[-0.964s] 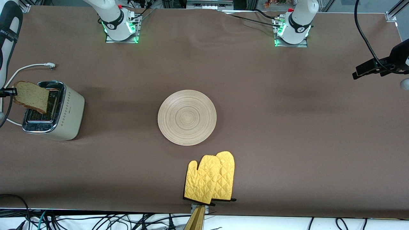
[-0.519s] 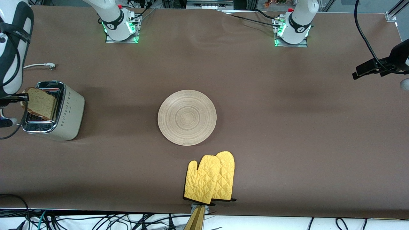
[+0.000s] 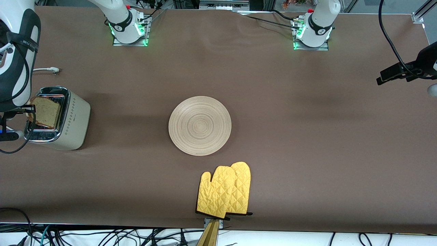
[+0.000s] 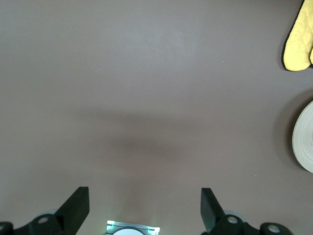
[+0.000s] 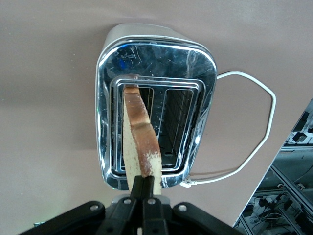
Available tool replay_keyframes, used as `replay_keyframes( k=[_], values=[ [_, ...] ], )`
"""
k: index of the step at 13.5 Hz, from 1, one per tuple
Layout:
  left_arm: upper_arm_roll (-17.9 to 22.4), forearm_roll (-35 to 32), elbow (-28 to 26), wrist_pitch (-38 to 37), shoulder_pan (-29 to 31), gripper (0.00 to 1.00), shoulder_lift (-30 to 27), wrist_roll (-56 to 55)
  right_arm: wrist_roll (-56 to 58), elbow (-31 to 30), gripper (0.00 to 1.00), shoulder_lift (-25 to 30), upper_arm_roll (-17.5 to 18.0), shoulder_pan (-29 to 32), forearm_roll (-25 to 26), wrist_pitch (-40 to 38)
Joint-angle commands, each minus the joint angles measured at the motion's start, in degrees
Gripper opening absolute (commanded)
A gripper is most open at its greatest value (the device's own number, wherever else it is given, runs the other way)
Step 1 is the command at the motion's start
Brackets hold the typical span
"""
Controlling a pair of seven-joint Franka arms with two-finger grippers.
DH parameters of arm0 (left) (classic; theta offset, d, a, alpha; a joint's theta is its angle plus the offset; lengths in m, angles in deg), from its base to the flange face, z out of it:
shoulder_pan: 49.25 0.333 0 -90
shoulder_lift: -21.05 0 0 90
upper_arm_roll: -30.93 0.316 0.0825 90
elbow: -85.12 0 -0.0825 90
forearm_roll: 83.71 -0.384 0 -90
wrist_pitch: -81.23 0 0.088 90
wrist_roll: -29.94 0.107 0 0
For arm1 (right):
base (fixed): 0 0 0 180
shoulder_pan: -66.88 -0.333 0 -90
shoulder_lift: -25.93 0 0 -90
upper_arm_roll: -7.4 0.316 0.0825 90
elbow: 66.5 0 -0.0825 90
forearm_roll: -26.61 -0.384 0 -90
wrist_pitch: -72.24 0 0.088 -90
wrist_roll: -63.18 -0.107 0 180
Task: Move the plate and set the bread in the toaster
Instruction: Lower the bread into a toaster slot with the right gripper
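The cream toaster stands at the right arm's end of the table, its chrome top facing up. My right gripper is shut on the crust edge of the bread. The slice stands upright, its lower part inside one slot and its upper part sticking out. The round wooden plate lies bare at the table's middle. My left gripper waits above the left arm's end of the table, open, with nothing between its fingers.
A pair of yellow oven mitts lies nearer to the front camera than the plate, at the table's edge. The toaster's white cord trails on the table beside it.
My right gripper has come down with the bread, from tilted above the toaster to upright and partly inside a slot. The left arm, plate and mitts have not moved.
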Motion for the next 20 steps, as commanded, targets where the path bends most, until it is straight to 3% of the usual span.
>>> replay_keyframes(
  k=[1, 9, 16, 17, 18, 19, 20],
  values=[
    [-0.2, -0.1, 1.8, -0.5, 0.2, 1.00, 0.8, 0.0, -0.1, 0.8, 0.00, -1.0, -0.1, 0.8, -1.3, 0.7],
    [-0.2, -0.1, 1.8, -0.4, 0.2, 1.00, 0.8, -0.1, 0.2, 0.3, 0.00, -5.9, -0.1, 2.4, -7.6, 3.8],
    [-0.2, -0.1, 1.8, -0.5, 0.2, 1.00, 0.8, -0.1, 0.2, 0.3, 0.02, -8.1, 0.0, 2.4, -9.0, 5.0],
    [-0.2, 0.0, 1.8, -0.5, 0.2, 1.00, 0.8, -0.1, 0.0, 0.4, 0.26, -8.1, 0.0, 2.4, -8.9, 5.0],
    [-0.2, -0.1, 1.8, -0.5, 0.2, 1.00, 0.8, -0.1, 0.2, 0.4, 0.91, -8.1, 0.0, 2.5, -9.0, 5.1],
    [-0.2, -0.1, 1.8, -0.4, 0.2, 1.00, 0.8, -0.1, 0.3, 0.4, 1.00, -8.0, 0.0, 3.4, -10.2, 5.0],
    [-0.2, -0.1, 1.8, -0.5, 0.2, 1.00, 0.8, -0.1, 0.5, 0.7, 1.00, -7.8, -0.1, 4.0, -11.5, 4.9]
  ],
)
